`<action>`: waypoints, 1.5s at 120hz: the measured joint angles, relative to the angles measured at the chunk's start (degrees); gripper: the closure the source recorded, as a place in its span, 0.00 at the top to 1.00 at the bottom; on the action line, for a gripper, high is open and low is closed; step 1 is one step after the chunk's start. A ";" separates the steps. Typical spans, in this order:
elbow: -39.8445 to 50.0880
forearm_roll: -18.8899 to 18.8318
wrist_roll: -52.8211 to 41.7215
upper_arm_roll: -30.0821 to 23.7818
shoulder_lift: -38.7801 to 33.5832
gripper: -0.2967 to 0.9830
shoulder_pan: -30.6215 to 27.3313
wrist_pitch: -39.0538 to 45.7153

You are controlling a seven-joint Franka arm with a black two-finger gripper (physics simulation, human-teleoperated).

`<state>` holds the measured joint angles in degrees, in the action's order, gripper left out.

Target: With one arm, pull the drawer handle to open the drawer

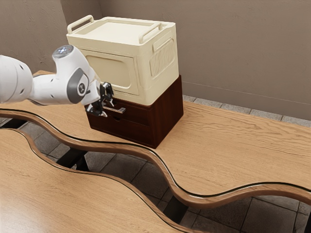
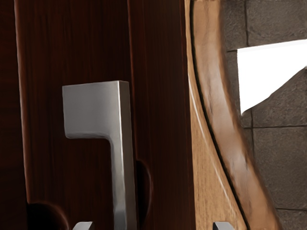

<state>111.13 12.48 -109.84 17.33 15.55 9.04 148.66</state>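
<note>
Spread wide at the end effector [image 1: 109,108]. Just beside it, toward the exterior view's right: the handle [image 2: 122,158], lengthwise left to right along the near drawer front [image 1: 138,116]. Best pinched from above and below.

silver handle [image 2: 123,158] on dark wood [image 2: 72,182]

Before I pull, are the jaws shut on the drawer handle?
No, the jaws stand wide apart, with a gap on either side of the metal handle.
</note>
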 joint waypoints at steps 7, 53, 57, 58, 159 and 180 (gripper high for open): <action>-0.35 0.24 0.08 -0.41 0.47 0.44 -0.25 0.01; 0.11 2.90 0.10 -0.72 0.43 0.32 -0.88 -0.07; 0.33 3.04 0.08 -0.72 0.26 0.32 -0.95 -0.11; 0.38 3.07 0.07 -0.72 0.23 0.32 -0.96 -0.12; 14.37 3.12 -0.65 -0.05 -12.15 0.28 -1.02 -2.40; 16.26 3.11 -0.76 0.07 -13.91 0.28 -1.11 -2.63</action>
<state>127.40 15.59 -110.60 17.40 1.64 7.92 146.03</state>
